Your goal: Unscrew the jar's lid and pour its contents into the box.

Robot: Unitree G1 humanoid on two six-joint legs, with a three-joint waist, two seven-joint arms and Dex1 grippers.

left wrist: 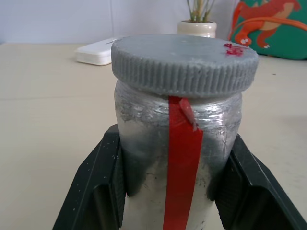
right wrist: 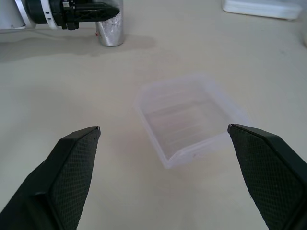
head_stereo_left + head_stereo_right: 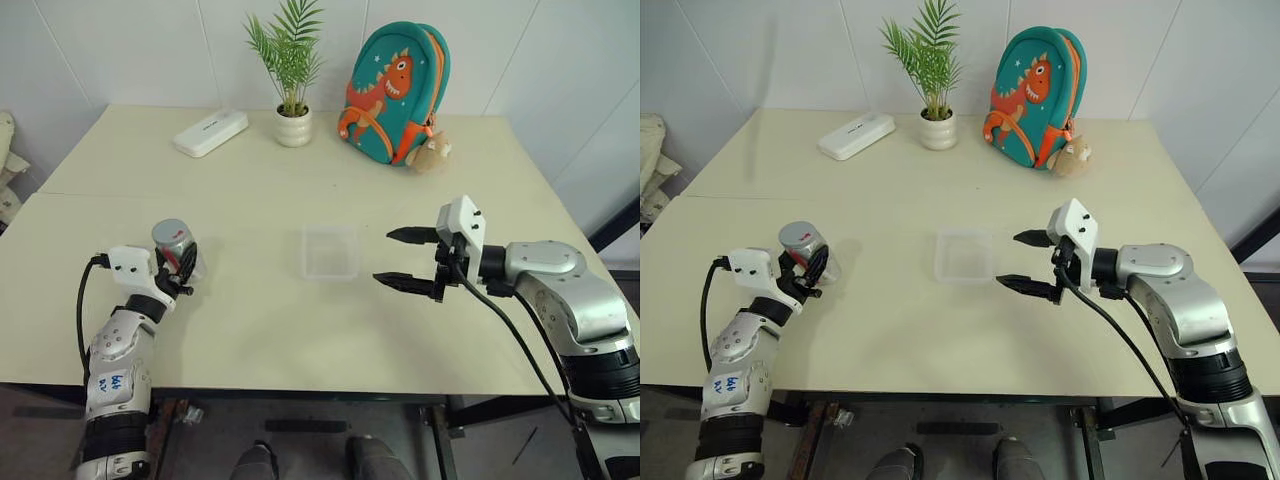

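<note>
Along the far edge of a pale cream table (image 3: 250, 320): flat white oblong case (image 3: 211, 132), lying at an angle toward the left; small palm-like plant in a white ribbed pot (image 3: 293, 126), just right of the case; teal backpack (image 3: 395, 92) with an orange dinosaur print, standing upright farther right; small brown plush toy (image 3: 432, 152) resting against the backpack's lower right side. White wall behind.
</note>
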